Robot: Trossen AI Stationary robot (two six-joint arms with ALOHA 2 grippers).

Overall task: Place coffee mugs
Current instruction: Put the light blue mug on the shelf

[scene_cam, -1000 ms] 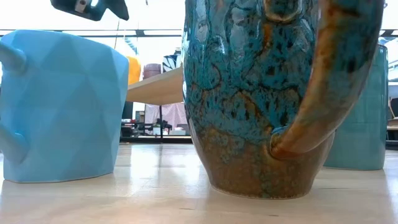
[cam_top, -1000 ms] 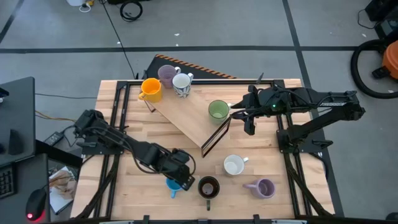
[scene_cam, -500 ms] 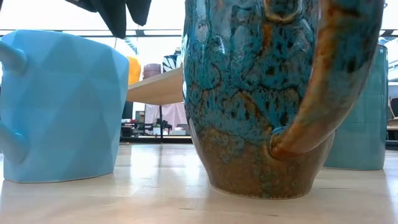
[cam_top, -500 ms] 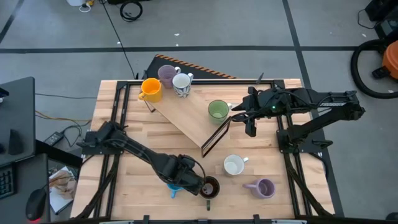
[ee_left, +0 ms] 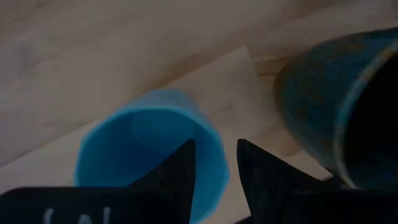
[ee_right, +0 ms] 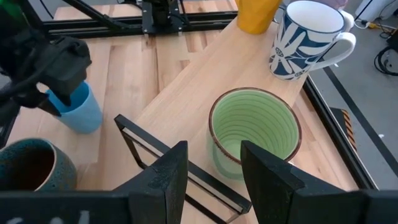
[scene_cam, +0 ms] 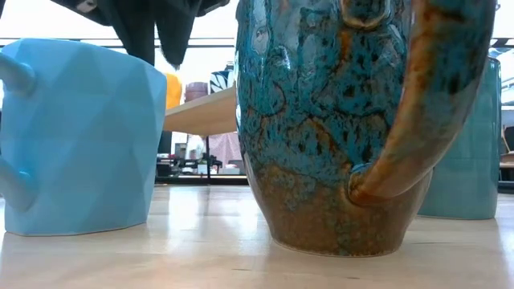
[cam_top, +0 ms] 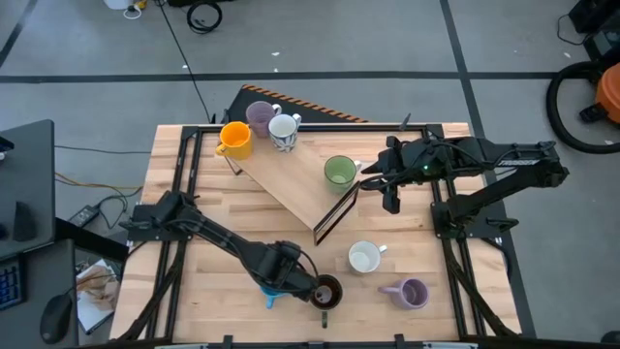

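Note:
A light blue mug [cam_top: 269,291] and a dark brown, blue-speckled mug [cam_top: 326,290] stand side by side near the table's near edge. My left gripper [cam_top: 294,276] is open just above them. In the left wrist view [ee_left: 214,144] one finger is over the blue mug's rim [ee_left: 137,143] and the other over the gap toward the brown mug [ee_left: 336,106]. A green mug [cam_top: 339,172] stands upright on a raised wooden board [cam_top: 291,179]. My right gripper [ee_right: 214,149] is open, with its fingertips just to the right of the green mug [ee_right: 252,134].
An orange mug [cam_top: 235,140], a lavender mug [cam_top: 259,116] and a patterned white mug [cam_top: 284,131] stand at the board's far end. A white mug [cam_top: 364,257] and a second lavender mug [cam_top: 412,293] stand at the near right. A black frame [cam_top: 337,213] props up the board's right end.
My left gripper has gone down, and now stands over the light blue mug's rim next to the brown mug. The mugs have stayed where they were.

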